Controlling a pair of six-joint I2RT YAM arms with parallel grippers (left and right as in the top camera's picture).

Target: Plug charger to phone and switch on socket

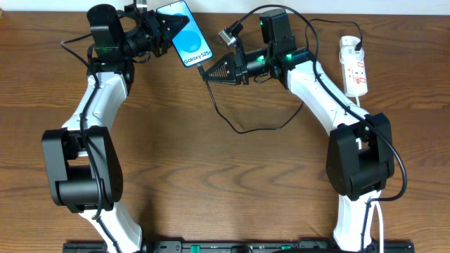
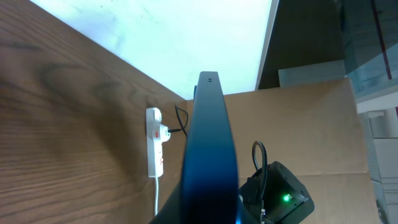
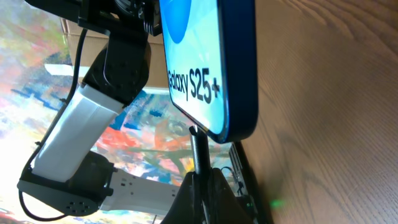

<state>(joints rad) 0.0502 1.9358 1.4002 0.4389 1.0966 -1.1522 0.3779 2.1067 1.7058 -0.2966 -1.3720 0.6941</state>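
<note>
The phone [image 1: 185,31], screen lit blue with "Galaxy S25+", is held tilted above the table's back by my left gripper [image 1: 163,28], which is shut on its upper end. In the left wrist view the phone [image 2: 208,149] shows edge-on. My right gripper [image 1: 209,72] is shut on the charger's black connector [image 3: 198,149], whose tip touches the phone's bottom edge [image 3: 239,118]. The charger's thin black cable [image 1: 246,130] loops over the table. The white socket strip [image 1: 354,67] lies at the back right, with a white plug in it; it also shows in the left wrist view [image 2: 155,149].
The socket's thick white cord [image 1: 358,102] runs toward my right arm's base. The table's back edge lies just behind the phone. A cardboard box [image 2: 311,130] stands beyond the table. Open wooden tabletop [image 1: 225,183] lies in the middle and front.
</note>
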